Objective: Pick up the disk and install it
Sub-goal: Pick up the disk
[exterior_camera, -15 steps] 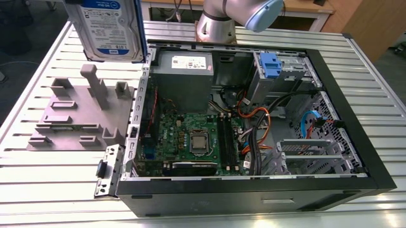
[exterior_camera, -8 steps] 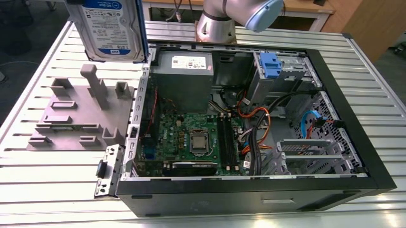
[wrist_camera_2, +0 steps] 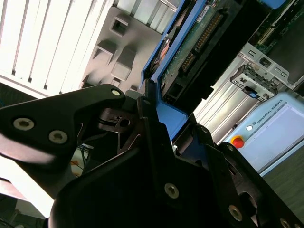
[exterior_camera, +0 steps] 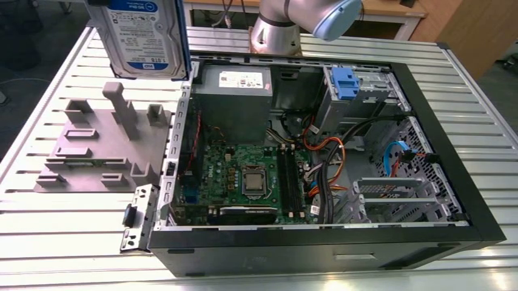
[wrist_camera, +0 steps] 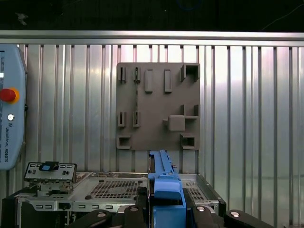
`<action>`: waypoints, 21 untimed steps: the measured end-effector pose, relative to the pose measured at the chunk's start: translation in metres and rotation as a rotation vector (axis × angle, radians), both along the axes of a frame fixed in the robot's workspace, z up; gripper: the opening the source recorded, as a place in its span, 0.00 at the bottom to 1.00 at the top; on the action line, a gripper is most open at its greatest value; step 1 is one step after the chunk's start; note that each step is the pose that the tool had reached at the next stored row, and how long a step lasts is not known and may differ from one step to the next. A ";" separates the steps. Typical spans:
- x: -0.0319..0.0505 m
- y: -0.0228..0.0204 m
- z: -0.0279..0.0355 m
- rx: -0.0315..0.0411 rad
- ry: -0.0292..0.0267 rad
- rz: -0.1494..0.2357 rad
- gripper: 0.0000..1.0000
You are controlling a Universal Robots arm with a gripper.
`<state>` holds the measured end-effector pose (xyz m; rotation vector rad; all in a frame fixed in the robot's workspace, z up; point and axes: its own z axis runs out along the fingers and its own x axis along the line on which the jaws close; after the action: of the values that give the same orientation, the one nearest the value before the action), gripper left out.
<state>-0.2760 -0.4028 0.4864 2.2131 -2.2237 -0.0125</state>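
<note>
Your fingers (wrist_camera_2: 151, 123) are clamped on the flat silver rectangular disk (exterior_camera: 139, 36) with blue side rails, high above the grey moulded fixture (exterior_camera: 97, 145), so I'd carry it level and well clear of the open black computer case (exterior_camera: 307, 239).

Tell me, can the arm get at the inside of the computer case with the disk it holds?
Probably yes: the case lies open on top, and the pincer holds the disk in the air beside it.

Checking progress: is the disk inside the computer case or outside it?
Outside. The disk hangs upright, clamped in the tool, in the air clear of the open case.
</note>
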 end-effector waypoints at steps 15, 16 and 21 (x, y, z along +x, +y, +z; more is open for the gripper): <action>0.0042 0.0000 0.0000 0.0000 0.0000 0.000 0.36; 0.0045 0.0000 0.0000 0.0000 0.0000 0.000 0.36; 0.0061 0.0000 0.0000 0.0000 0.0000 0.000 0.36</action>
<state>-0.2700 -0.4028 0.4864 2.2132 -2.2237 -0.0125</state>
